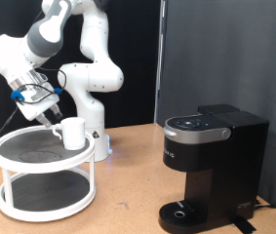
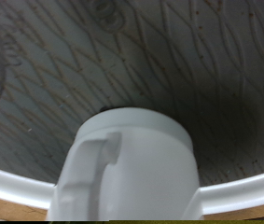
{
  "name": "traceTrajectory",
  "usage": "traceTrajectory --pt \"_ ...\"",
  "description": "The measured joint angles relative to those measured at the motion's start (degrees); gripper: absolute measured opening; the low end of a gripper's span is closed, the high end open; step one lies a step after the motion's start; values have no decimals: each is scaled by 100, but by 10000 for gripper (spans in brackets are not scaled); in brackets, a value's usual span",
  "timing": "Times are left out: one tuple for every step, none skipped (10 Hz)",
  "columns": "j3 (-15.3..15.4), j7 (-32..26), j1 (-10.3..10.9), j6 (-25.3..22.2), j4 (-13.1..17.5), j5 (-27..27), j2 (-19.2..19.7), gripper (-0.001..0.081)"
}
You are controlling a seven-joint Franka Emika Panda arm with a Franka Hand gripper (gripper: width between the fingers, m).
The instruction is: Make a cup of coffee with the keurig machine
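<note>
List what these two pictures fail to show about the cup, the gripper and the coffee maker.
- Gripper: exterior view, too small to tell whether its fingers grip the cup; wrist view shows no fingers.
- Cup's inside: hidden by its own wall in both views; its upper part in the wrist view is cut by the frame edge.
- Keurig machine: button markings too small; absent from the wrist view.

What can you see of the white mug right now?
The mug is plain glossy white, ceramic by its look, with one side handle that shows in the wrist view. It stands upright on the grey patterned top tier of the white two-tier round stand, near the rim on the exterior view's right. The gripper hangs close beside it; contact cannot be judged. Its inside is not visible.
</note>
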Motion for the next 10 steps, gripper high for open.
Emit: traceTrajectory --pt "0 -73 17 -1 1 7 78 734" --pt "0 -131 25 0 0 18 142 734" --pt "0 -177 28 3 -1 35 185 734" --pt "0 -223 31 9 -1 74 228 734" --pt "0 -257 35 21 -2 115 263 734" --pt "0 -266 39 39 -3 139 288 705" --pt "0 -283 42 62 -5 168 301 705" --pt "0 -299 42 70 -6 197 309 526" --pt "0 -308 43 71 -6 216 318 526" --pt "0 -320 43 72 -6 224 332 343"
